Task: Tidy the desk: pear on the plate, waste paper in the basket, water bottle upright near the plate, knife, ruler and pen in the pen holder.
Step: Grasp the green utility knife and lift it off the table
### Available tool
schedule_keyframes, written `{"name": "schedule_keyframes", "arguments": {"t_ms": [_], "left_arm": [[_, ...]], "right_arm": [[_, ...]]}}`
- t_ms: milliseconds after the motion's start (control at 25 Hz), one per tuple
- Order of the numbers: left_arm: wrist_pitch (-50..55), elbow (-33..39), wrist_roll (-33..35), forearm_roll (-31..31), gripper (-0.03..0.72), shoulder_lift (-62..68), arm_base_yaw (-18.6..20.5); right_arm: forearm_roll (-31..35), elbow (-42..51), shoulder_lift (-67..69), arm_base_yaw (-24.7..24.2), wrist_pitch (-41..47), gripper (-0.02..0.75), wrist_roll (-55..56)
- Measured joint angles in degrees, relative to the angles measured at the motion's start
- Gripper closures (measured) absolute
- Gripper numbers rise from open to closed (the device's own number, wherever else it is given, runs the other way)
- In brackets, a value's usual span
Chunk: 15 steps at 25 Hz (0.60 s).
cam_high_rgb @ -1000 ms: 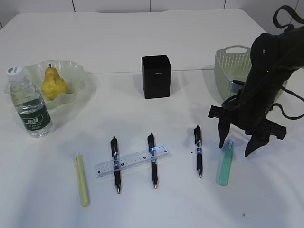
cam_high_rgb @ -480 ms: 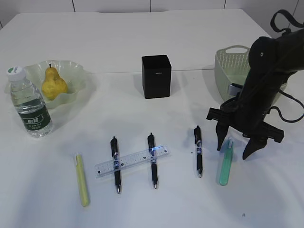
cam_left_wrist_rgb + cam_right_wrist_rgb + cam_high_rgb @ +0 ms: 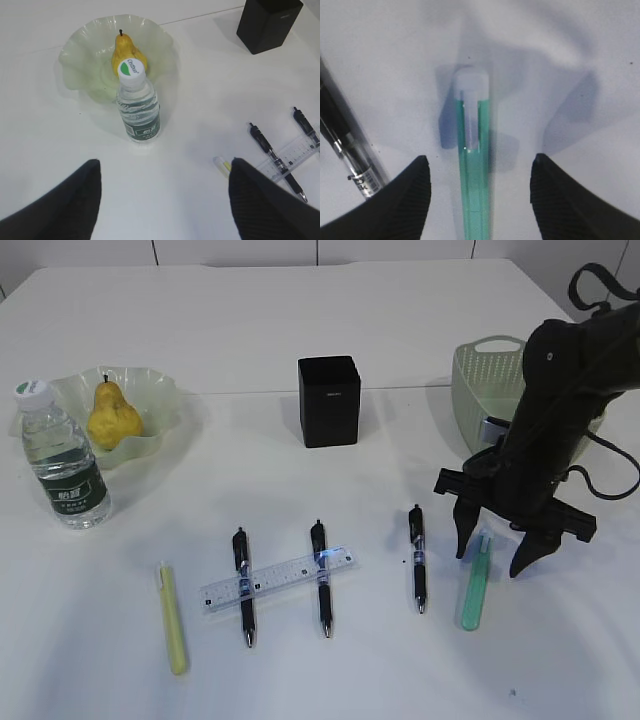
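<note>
The right gripper (image 3: 477, 187) hangs wide open over the table, gripping nothing, the green knife (image 3: 475, 185) lying between its jaws.

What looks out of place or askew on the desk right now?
The ruler lies slanted across two black pens instead of flat on the desk. Nothing looks spilled or damaged; the water bottle stands upright.

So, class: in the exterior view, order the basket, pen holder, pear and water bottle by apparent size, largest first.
1. Basket, though partly hidden by the arm.
2. Pen holder and water bottle look alike; the bottle is nearer.
3. Pear.
</note>
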Motion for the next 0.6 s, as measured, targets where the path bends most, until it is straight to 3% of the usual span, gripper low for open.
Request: {"name": "schedule_keyframes", "arguments": {"t_ms": [600], "left_arm": [[0.0,0.0,0.0,0.0,0.127,0.0,0.0]], "right_arm": [[0.0,0.0,0.7,0.0,0.0,0.244,0.0]]}}
